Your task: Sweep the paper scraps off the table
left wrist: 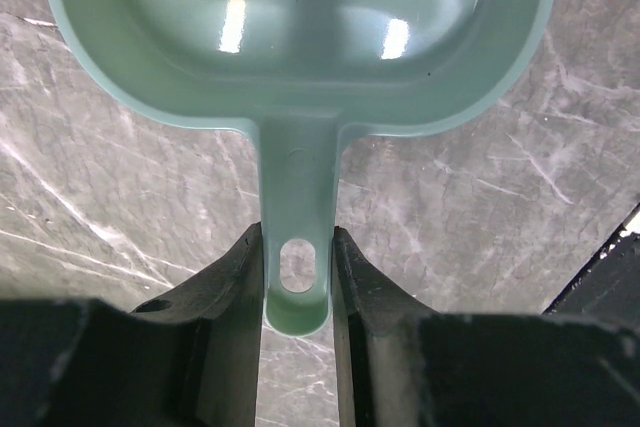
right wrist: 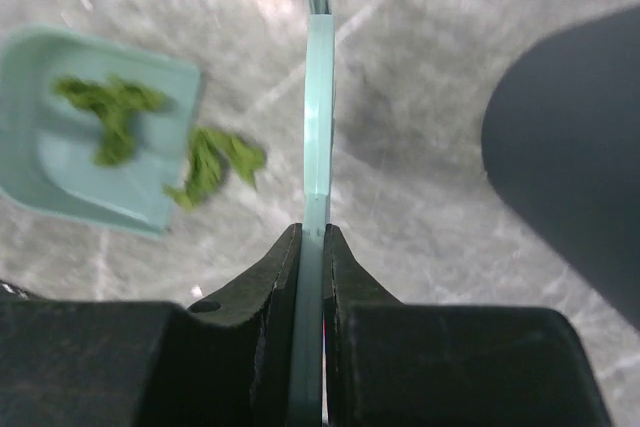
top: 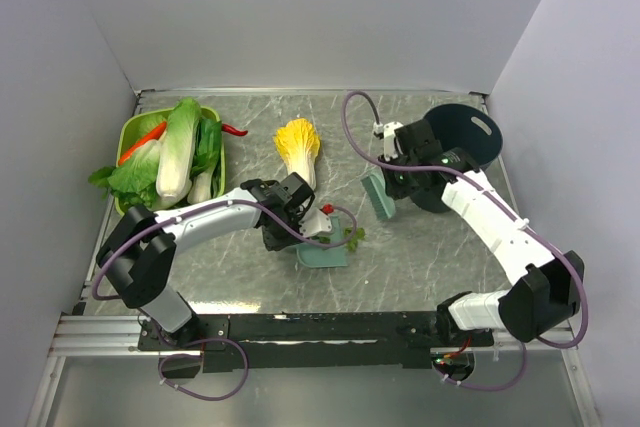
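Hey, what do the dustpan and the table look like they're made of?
Dustpan: probably moulded plastic, teal and glossy; bright glints on its smooth wall. Table: marble or a marble-print surface, can't tell which; grey-green, fairly matte, thin pale veins.

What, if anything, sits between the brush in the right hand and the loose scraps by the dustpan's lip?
Nothing visible. Only bare table separates the brush in the right hand from the loose scraps, which lie right at the open edge of the dustpan.

table [top: 430, 257] | marble slab | on it: basket [top: 127, 137], cabbage half [top: 298, 145], dark bin [top: 455, 112], paper scraps [top: 356, 237]
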Available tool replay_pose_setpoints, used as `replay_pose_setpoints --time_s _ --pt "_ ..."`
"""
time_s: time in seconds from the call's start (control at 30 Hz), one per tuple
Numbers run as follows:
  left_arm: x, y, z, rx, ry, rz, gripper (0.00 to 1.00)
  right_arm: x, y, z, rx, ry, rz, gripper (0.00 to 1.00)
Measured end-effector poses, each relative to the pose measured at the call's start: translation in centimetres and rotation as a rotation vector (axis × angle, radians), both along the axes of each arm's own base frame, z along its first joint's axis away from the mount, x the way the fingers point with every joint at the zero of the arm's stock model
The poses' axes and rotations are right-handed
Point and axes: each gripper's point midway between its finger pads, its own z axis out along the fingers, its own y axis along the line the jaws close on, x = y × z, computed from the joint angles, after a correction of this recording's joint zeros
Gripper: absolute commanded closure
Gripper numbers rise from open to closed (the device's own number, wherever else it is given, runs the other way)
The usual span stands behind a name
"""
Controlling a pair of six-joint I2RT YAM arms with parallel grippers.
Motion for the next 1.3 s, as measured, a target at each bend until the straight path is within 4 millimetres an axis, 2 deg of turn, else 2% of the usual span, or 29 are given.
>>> replay_pose_setpoints --time_s 0.13,0.3,0.47,0.6,0.73,0.9,1.03,1.17,1.3 --pt "-0.2 0.2 0.0 0.008 0.007 -0.002 0.99 -1.8 -0.1 -2.2 -0.023 0.085 0.026 1.00" --pt "-0.4 0.5 0.0 0.011 0.008 -0.001 0.99 -4.2 3.4 -3.2 0.064 0.188 0.140 1.00" --pt "-0.5 0.3 0.0 0.006 0.009 0.005 0.99 -5.6 7.3 -1.9 0.248 0.270 0.203 1.00" --pt "-0.3 0.0 0.3 -0.002 0.006 0.015 0.99 -5.2 8.4 0.6 0.334 0.245 0.237 1.00" --pt "0.2 -0.6 1.0 -0.021 -0.011 0.015 0.99 -5.5 7.8 2.0 0.350 0.199 0.243 1.00" --pt "0.3 -1.0 2.0 -0.065 -0.036 0.010 0.99 -6.3 5.9 4.4 0.329 0.098 0.253 1.00" --pt "0.3 -1.4 3.3 -0.117 -0.061 0.009 0.99 -5.8 4.7 7.8 0.310 -0.022 0.257 1.00" --pt "0.2 -1.9 4.0 -0.158 -0.065 0.015 0.99 -4.4 3.6 12.2 0.289 -0.180 0.245 1.00" --pt "-0.1 -2.3 4.8 -0.190 -0.058 0.023 0.99 -4.1 1.7 14.8 0.260 -0.292 0.204 1.00"
